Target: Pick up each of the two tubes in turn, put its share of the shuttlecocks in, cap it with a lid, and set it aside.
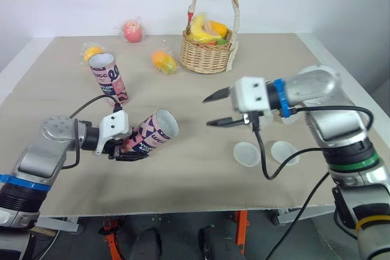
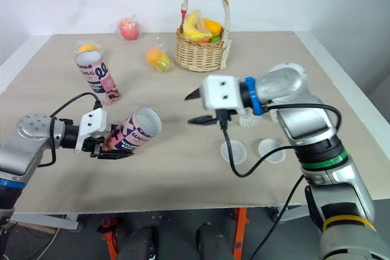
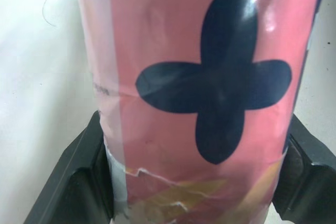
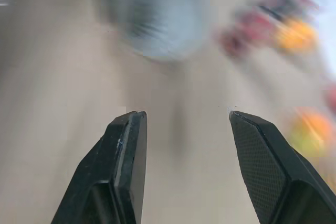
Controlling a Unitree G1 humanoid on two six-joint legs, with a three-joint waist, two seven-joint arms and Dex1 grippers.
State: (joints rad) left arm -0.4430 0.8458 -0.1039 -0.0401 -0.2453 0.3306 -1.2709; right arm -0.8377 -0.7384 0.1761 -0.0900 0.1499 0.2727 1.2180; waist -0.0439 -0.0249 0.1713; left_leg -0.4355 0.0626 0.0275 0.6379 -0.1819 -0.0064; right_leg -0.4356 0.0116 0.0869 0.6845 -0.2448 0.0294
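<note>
My left gripper (image 1: 125, 149) is shut on the lower end of a pink printed tube (image 1: 152, 133), which tilts with its open mouth up and to the right, just above the table. The left wrist view has this tube (image 3: 210, 93) clamped between both black fingers (image 3: 79, 177). A second matching tube (image 1: 108, 77) stands open-topped at the back left. My right gripper (image 1: 207, 111) hangs open and empty over the table's middle, right of the held tube's mouth. Two white lids (image 1: 246, 153) (image 1: 284, 152) lie flat at the front right. Something white and feathery (image 1: 286, 118) peeks from behind my right arm.
A wicker basket (image 1: 208, 56) of fruit stands at the back centre. Wrapped fruits lie at the back left: a red one (image 1: 133, 30), an orange one (image 1: 164, 61) and a yellow one (image 1: 92, 52) behind the standing tube. The beige table (image 1: 55, 98) ends close in front.
</note>
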